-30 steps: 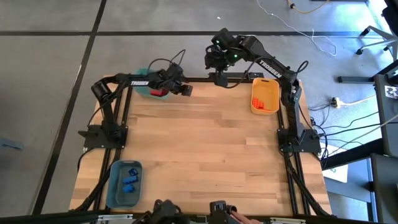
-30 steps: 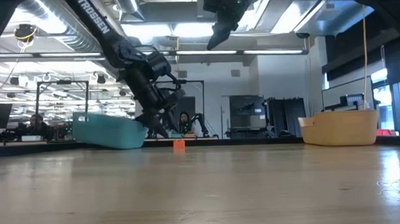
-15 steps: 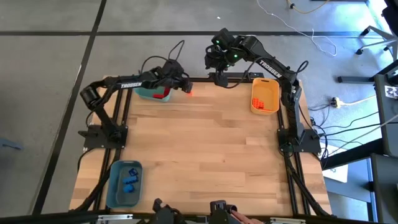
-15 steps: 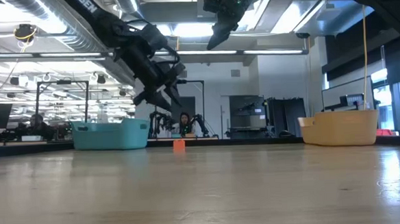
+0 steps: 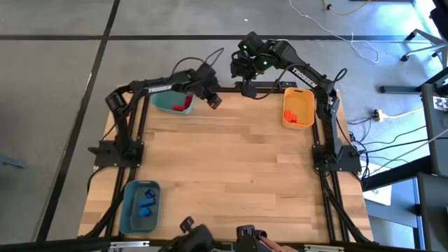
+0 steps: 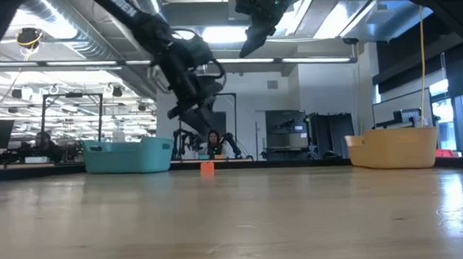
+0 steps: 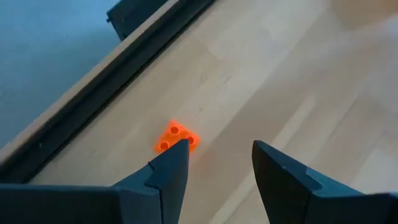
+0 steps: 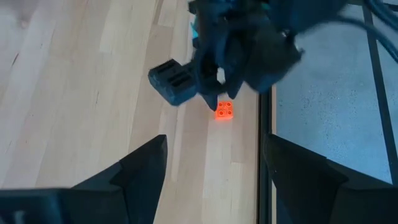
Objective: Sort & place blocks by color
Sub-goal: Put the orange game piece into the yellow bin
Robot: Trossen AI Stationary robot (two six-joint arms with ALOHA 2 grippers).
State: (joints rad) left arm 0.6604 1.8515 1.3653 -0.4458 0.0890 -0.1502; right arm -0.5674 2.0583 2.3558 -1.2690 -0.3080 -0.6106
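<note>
One small orange block [image 7: 176, 136] lies flat on the table near its far edge; it also shows in the low view [image 6: 207, 167] and the right wrist view [image 8: 224, 109]. My left gripper [image 7: 221, 146] is open and hovers above this block [image 5: 214, 101], well clear of the table [image 6: 193, 120]. My right gripper [image 8: 214, 162] is open and raised high over the far edge [image 5: 248, 87]. Red blocks [image 5: 183, 106] lie in the teal bin [image 5: 165, 105], orange blocks [image 5: 295, 115] in the yellow-orange bin [image 5: 297, 92], and blue blocks [image 5: 145, 203] in the grey-blue bin [image 5: 130, 210].
The table's dark frame rail [image 7: 93, 99] runs just beyond the orange block at the far edge. The teal bin stands close to the left of my left gripper. The wide wooden middle of the table [image 5: 231, 168] holds no objects.
My left gripper has risen from low beside the teal bin and turned almost in place, and now hangs over the orange block. The block has stayed where it was. My right arm has kept still.
</note>
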